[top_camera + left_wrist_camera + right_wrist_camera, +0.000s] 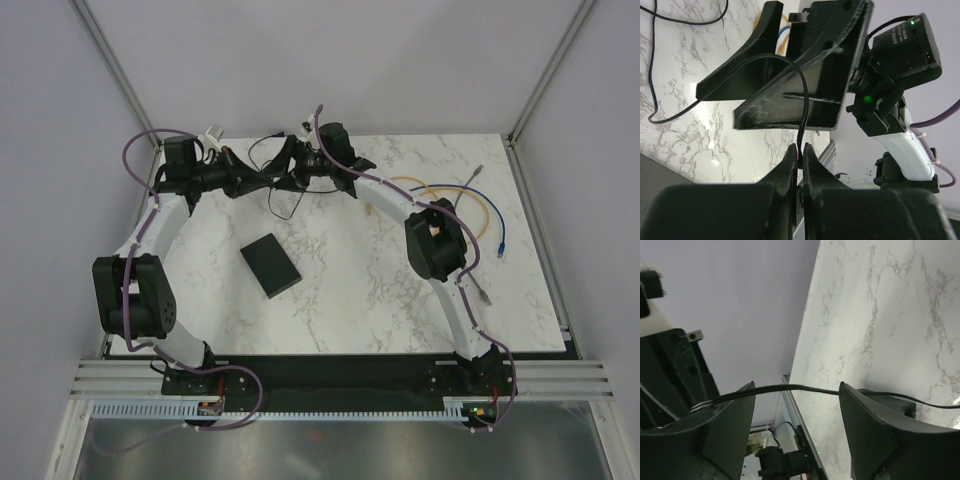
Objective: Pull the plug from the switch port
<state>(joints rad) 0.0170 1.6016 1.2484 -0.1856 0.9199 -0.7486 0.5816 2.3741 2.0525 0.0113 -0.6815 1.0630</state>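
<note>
The flat matte-black switch box (268,265) lies alone on the marble table, left of centre, and I see no cable attached to it. Its port and any plug are not discernible. Both grippers meet at the table's far edge, well beyond the box. My left gripper (258,178) (800,148) is shut on a thin black cord (803,100). My right gripper (287,166) (797,390) is open, and the same cord (790,388) runs across the gap between its fingers. A dark block (890,402) shows behind the right finger; I cannot tell what it is.
Loose yellow (470,200), blue (500,238) and grey (474,176) cables lie at the back right. Another grey cable end (484,294) lies by the right arm. A loop of black cord (280,205) hangs over the table below the grippers. Frame posts stand at the back corners.
</note>
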